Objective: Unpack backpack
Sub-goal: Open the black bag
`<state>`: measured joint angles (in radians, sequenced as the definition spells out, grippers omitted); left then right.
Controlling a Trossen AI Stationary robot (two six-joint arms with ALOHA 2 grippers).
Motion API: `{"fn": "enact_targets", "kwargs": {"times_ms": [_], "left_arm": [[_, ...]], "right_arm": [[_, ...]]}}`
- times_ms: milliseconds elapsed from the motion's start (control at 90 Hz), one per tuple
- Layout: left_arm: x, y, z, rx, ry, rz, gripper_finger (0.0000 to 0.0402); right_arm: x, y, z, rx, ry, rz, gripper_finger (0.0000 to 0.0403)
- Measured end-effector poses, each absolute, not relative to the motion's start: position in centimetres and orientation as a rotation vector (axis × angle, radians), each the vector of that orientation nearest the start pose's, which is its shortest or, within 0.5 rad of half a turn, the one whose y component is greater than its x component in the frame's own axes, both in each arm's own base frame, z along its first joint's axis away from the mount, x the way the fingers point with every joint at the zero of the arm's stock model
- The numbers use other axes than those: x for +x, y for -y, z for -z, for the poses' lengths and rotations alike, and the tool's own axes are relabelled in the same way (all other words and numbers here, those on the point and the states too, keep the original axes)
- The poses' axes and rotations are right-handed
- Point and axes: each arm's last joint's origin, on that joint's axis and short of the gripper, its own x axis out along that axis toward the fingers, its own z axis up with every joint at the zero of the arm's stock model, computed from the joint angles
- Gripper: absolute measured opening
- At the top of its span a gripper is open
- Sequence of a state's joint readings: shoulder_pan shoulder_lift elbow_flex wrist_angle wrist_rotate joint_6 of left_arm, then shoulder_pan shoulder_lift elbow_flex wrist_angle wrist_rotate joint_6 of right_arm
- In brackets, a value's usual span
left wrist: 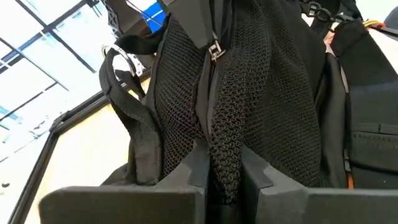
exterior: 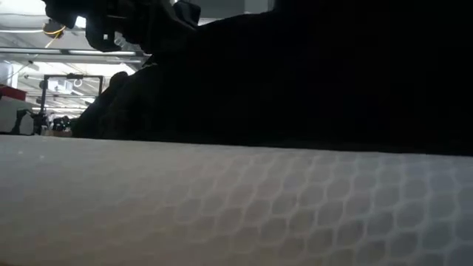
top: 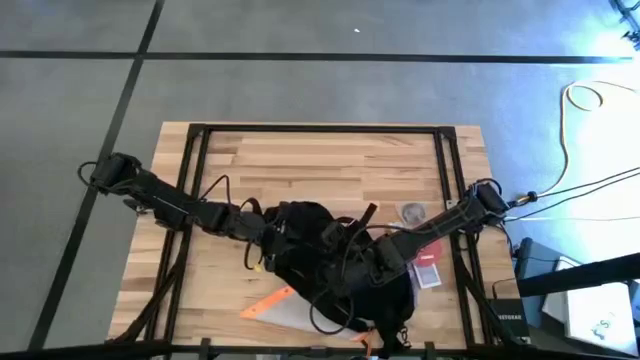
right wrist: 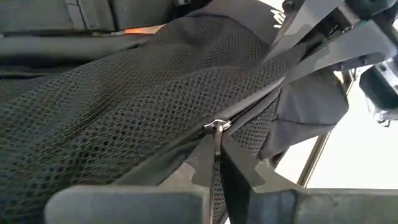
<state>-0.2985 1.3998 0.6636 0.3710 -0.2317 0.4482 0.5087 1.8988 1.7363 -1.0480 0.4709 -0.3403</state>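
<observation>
The black backpack (top: 330,255) lies on the wooden table near its front edge; its mesh panel (left wrist: 249,81) fills both wrist views. My left gripper (top: 268,235) reaches it from the table's left and is shut on a fold of the mesh (left wrist: 222,158). My right gripper (top: 378,262) comes from the right and is shut at the zipper (right wrist: 217,146). In the low view the backpack (exterior: 295,74) is a dark mass. My left gripper pinches a raised fold of the black mesh (left wrist: 225,146) between its two fingers, beside a strap with a small buckle (left wrist: 215,51). The mesh stands up in a ridge between the fingers. My right gripper pinches the zipper's pull tab (right wrist: 216,138) just below its metal slider (right wrist: 217,126), on the mesh panel's seam. The fingers lie roughly along the zipper line, and the backpack rests on the table.
A translucent pouch with orange trim (top: 285,305) lies at the front edge, partly under the backpack, close before the low camera (exterior: 222,207). A red and white item (top: 428,268) and a small round object (top: 412,212) lie right of the backpack. Bare wood lies beyond.
</observation>
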Motion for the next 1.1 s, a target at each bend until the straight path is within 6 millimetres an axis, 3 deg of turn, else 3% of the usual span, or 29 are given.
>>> {"fn": "enact_targets", "kwargs": {"times_ms": [622, 867, 1100], "left_arm": [[27.6, 7.8, -21.0, 0.536, -0.329, 0.144, 0.0017], [27.6, 7.8, -21.0, 0.533, -0.324, 0.141, 0.0017], [27.6, 7.8, -21.1, 0.532, -0.318, 0.139, 0.0017]], "right_arm": [[31.2, -20.9, -28.3, -0.757, -1.152, -0.176, 0.0000], [27.6, -22.3, -30.6, -0.675, -1.112, -0.102, 0.0000], [25.0, -23.4, -31.1, -0.631, -1.121, -0.043, 0.0000]]}}
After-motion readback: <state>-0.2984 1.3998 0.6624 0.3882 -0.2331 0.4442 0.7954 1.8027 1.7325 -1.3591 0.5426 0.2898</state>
